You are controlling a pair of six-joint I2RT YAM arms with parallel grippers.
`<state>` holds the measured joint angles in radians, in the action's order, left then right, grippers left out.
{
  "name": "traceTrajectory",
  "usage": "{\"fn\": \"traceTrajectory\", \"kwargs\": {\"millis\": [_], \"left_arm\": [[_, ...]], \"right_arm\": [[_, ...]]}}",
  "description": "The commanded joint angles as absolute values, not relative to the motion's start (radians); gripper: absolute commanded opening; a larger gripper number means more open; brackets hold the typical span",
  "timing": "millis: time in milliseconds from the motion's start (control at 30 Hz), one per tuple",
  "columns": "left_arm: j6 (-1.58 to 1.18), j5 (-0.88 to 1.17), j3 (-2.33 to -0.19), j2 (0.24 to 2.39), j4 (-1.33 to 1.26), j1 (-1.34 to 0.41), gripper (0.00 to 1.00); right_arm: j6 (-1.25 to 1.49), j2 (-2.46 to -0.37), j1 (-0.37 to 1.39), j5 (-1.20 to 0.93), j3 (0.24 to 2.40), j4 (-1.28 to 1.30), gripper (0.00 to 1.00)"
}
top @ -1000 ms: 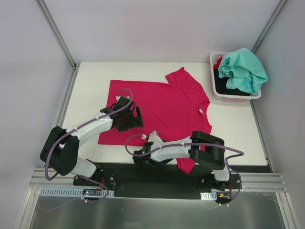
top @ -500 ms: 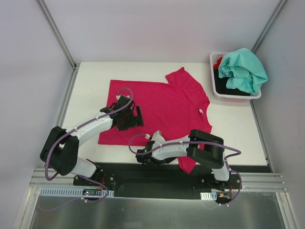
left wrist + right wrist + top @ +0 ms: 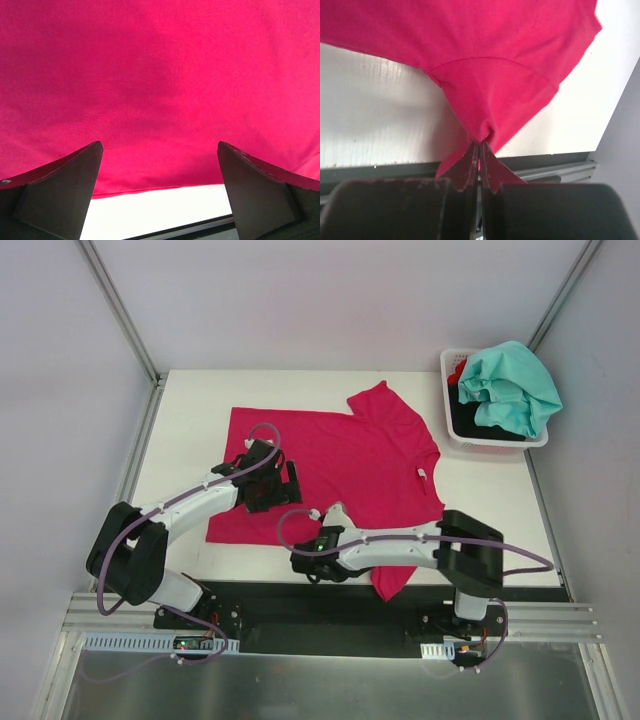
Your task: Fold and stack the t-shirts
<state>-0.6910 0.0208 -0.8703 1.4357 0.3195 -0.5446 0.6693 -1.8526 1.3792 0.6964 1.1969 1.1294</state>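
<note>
A large magenta-pink t-shirt [image 3: 350, 455] lies spread flat on the white table [image 3: 190, 410], its small white label [image 3: 424, 475] at the right. My left gripper [image 3: 288, 486] hovers open over the shirt's near-left part; the left wrist view shows pink cloth [image 3: 160, 75] and its edge between the wide fingers [image 3: 75, 180]. At the table's front edge my right gripper [image 3: 338, 568] is shut on the shirt's near sleeve [image 3: 490, 85], the cloth bunched at the gripper's tip [image 3: 480, 143]. A teal-mint t-shirt [image 3: 510, 380] tops a black one [image 3: 478, 422] and a red one [image 3: 458, 370].
The white plastic basket [image 3: 447, 410] holding the other shirts stands at the table's back right corner. A dark rail [image 3: 330, 615] runs along the near edge under both arm bases. Metal frame posts [image 3: 120, 310] rise at the back corners.
The right gripper has closed onto the near sleeve, and the right arm's elbow has swung out to the right. The left arm has not moved.
</note>
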Motion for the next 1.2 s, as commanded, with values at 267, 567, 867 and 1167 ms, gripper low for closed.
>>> {"fn": "traceTrajectory", "kwargs": {"millis": [267,567,867,1167], "left_arm": [[-0.684,0.014,-0.894,1.443,0.333,-0.557,0.99],[-0.683,0.014,-0.896,1.448,0.333,-0.557,0.99],[-0.681,0.014,-0.891,1.456,0.33,-0.557,0.99],[-0.673,0.011,-0.893,1.465,0.331,-0.557,0.99]], "right_arm": [[0.594,-1.487,1.267,0.765,1.238,1.321,0.01],[0.542,-1.454,1.224,0.733,1.167,1.267,0.01],[0.523,-1.528,1.226,0.739,1.16,1.267,0.08],[0.612,-1.58,1.224,0.874,1.173,1.421,0.35]]}}
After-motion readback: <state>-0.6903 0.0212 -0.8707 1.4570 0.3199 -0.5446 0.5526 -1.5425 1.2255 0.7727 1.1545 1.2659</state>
